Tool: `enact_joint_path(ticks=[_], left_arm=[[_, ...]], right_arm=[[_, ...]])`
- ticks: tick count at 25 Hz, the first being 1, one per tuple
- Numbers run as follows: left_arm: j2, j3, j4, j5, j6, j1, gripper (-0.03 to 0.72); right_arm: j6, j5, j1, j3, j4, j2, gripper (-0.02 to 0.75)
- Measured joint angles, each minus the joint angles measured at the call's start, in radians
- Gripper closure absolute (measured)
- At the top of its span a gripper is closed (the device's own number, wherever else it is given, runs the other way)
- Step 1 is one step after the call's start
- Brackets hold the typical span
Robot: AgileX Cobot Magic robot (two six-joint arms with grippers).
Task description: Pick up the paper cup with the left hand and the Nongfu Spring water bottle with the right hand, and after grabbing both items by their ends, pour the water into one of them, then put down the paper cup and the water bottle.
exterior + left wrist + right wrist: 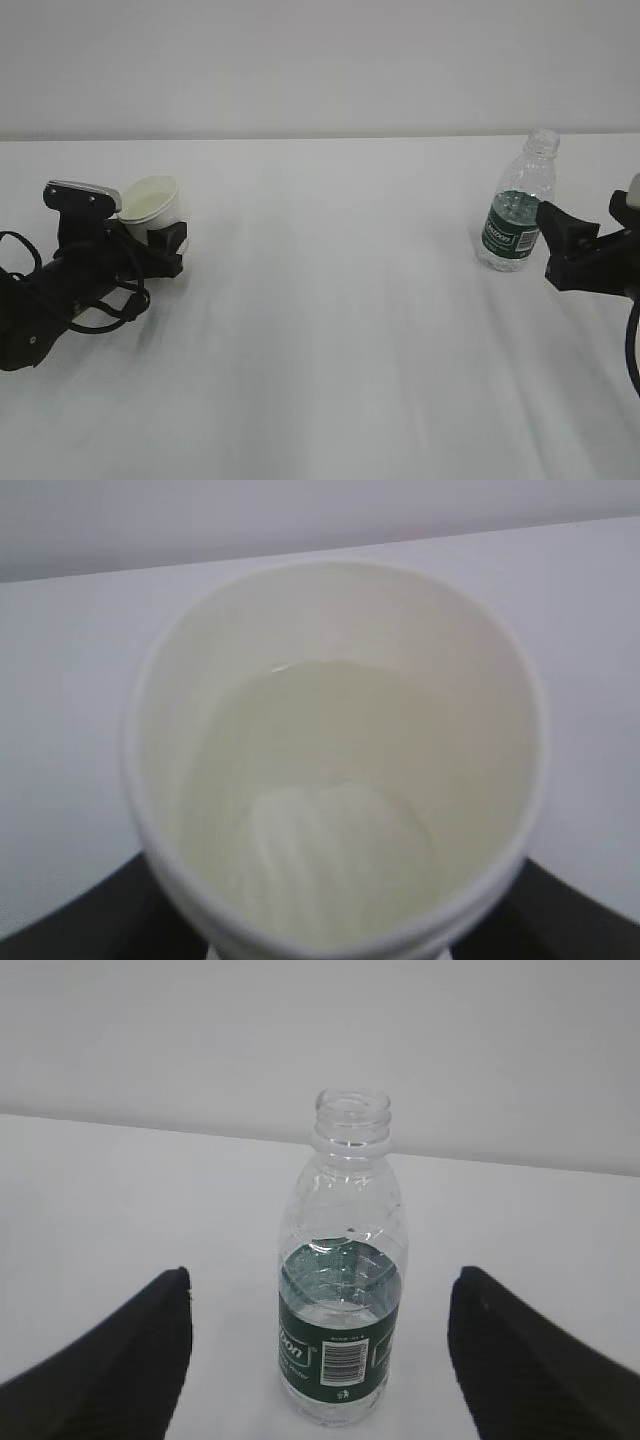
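Note:
The white paper cup point(152, 205) stands at the left of the table with clear water point(320, 780) in its bottom. My left gripper point(160, 236) is shut on the cup's lower part. Its black fingers point(60, 920) press against both sides of the cup point(340, 680), which fills the left wrist view. The Nongfu Spring water bottle point(518, 215) stands upright and capless at the right, with water up to about the top of its green label. My right gripper point(322, 1305) is open, and the bottle point(343, 1300) stands ahead between its fingers with a wide gap on each side. The gripper point(558, 245) sits just right of the bottle.
The white table point(330, 330) stretches between the two arms with a pale wall behind it. Black cables point(100, 310) loop beside the left arm near the table's left edge.

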Motion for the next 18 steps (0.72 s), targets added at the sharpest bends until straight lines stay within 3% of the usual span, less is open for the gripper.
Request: enact_joint_path(ticks=[12,18], left_arm=[[0.0,0.0,0.0,-0.02,0.002,0.0,0.123],[0.0,0.0,0.0,-0.025,0.002,0.0,0.101]], right_arm=[[0.006,0.002,0.0,0.0,-0.003,0.0,0.143],[0.014,0.002,0.0,0.0,-0.005,0.0,0.143]])
